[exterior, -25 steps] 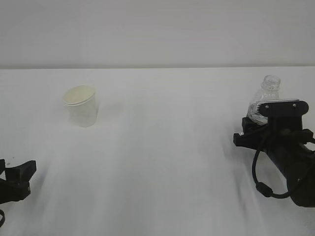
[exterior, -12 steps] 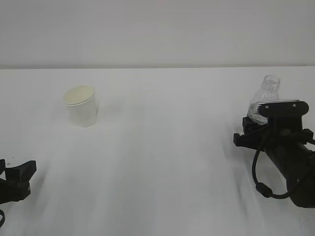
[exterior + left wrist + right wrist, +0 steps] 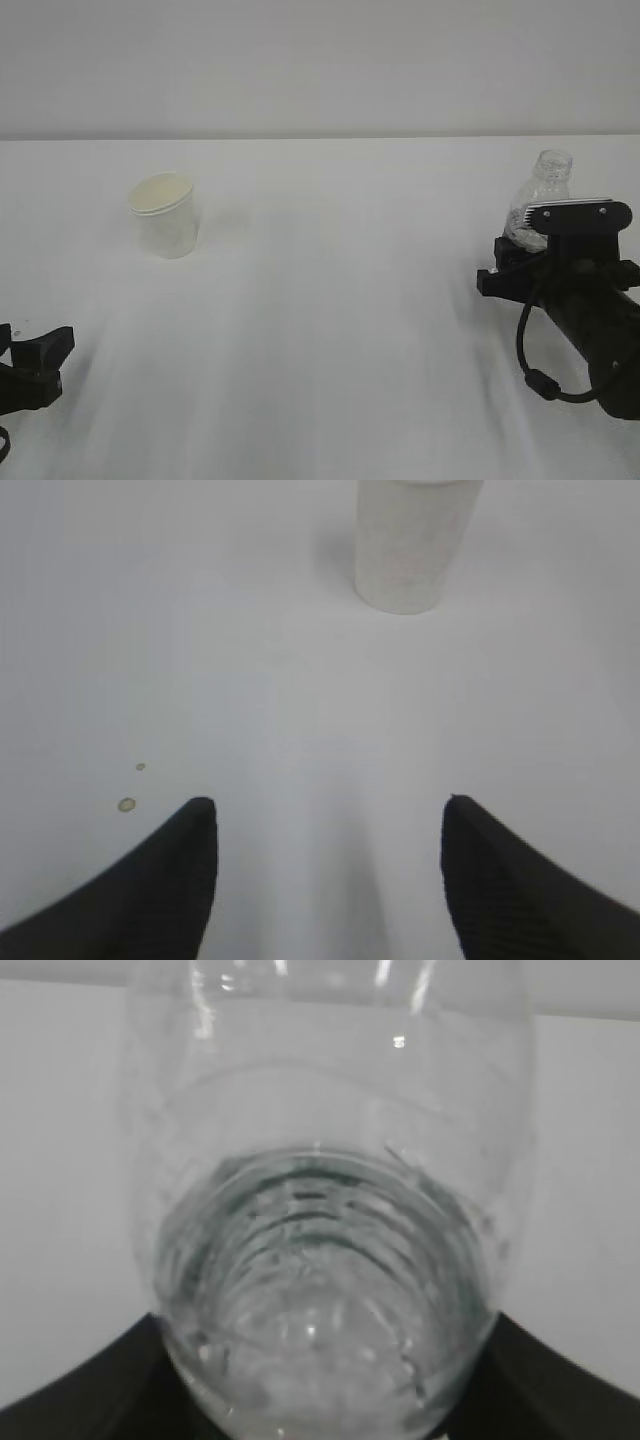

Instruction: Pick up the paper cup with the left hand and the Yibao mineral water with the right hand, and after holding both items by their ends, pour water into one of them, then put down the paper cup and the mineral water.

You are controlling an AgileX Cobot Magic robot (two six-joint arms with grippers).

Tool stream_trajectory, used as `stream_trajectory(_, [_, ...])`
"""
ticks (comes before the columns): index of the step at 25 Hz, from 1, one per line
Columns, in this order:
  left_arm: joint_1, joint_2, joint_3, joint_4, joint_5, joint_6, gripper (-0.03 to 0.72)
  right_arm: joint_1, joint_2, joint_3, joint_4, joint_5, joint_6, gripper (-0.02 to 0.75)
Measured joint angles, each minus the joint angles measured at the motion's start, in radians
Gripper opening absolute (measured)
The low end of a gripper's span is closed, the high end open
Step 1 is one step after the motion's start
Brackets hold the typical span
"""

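Observation:
The paper cup [image 3: 165,215] stands upright on the white table at the left, white with a cream inside; the left wrist view shows its lower body [image 3: 410,550] far ahead. My left gripper [image 3: 38,362] hangs low at the near left edge, well short of the cup, open with nothing between its fingers [image 3: 325,815]. At the right, the clear Yibao mineral water [image 3: 545,190] leans slightly, capless neck up. My right gripper [image 3: 525,252] is shut on its lower body. The bottle [image 3: 325,1260], holding some water, fills the right wrist view between the dark fingers [image 3: 80,1395].
The table [image 3: 330,300] is a plain white surface running back to a pale wall. Two small round spots [image 3: 126,804] mark the tabletop just ahead of my left gripper's left finger.
The right gripper and the bottle have shifted slightly to the right together. The cup and the left gripper have not moved.

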Motion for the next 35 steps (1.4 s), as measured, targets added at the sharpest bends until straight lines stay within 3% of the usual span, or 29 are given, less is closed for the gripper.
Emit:
stream_trajectory(7, [0.000, 0.000, 0.000, 0.003, 0.000, 0.000, 0.498, -0.002, -0.051, 0.004, -0.008, 0.054, 0.000, 0.475])
stream_trajectory(20, [0.000, 0.000, 0.000, 0.004, 0.000, 0.000, 0.491, -0.002, -0.110, 0.010, -0.211, 0.115, 0.052, 0.475])
stream_trajectory(35, [0.000, 0.000, 0.000, 0.010, 0.000, 0.000, 0.489, -0.002, -0.219, 0.060, -0.349, 0.160, 0.122, 0.473])
